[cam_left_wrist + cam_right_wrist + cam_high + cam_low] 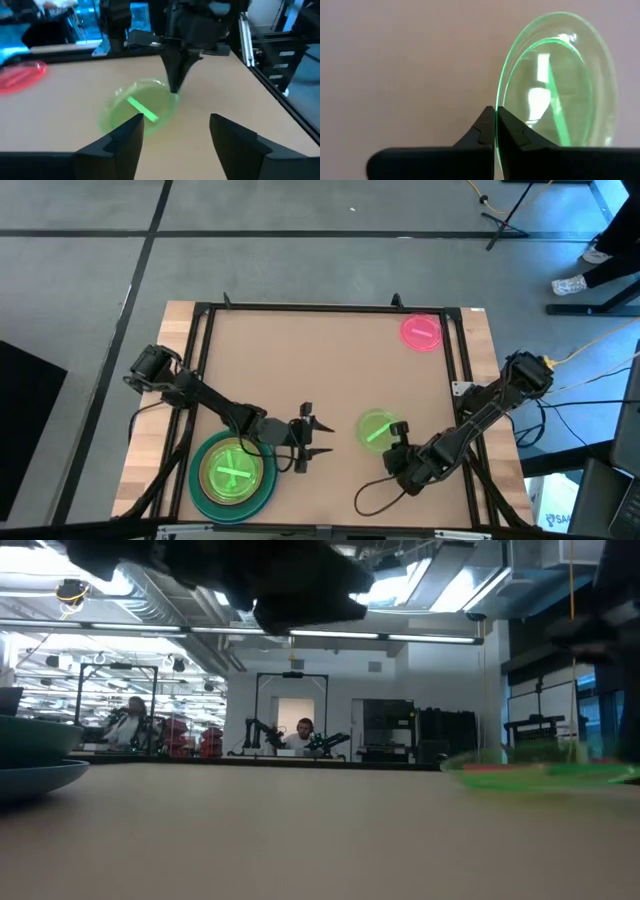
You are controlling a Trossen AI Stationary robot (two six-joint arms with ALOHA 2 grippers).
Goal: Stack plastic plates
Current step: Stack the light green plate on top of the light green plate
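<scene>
A small translucent neon-green plate (374,428) lies right of the table's middle, near the front. My right gripper (398,429) is shut on its rim. At the front left stands a stack (235,472): a large blue plate (262,497) at the bottom, a green plate (203,478) on it, and neon-green plates (234,470) on top. My left gripper (327,437) hovers open between the stack and the held plate, pointing at that plate (142,105). A hot-pink plate (420,332) lies flat at the far right. My right gripper (496,120) pinches the neon-green plate's rim (499,100) between its two fingers, at the edge facing the table's right. The fingers (174,85) come from above, pointing down. Whether the plate is lifted clear of the table, I cannot tell.
A black frame (460,360) runs around the brown mat on the table. Bare mat (290,360) lies across the middle and far left. Beyond the table, people sit at desks (300,735) in the room.
</scene>
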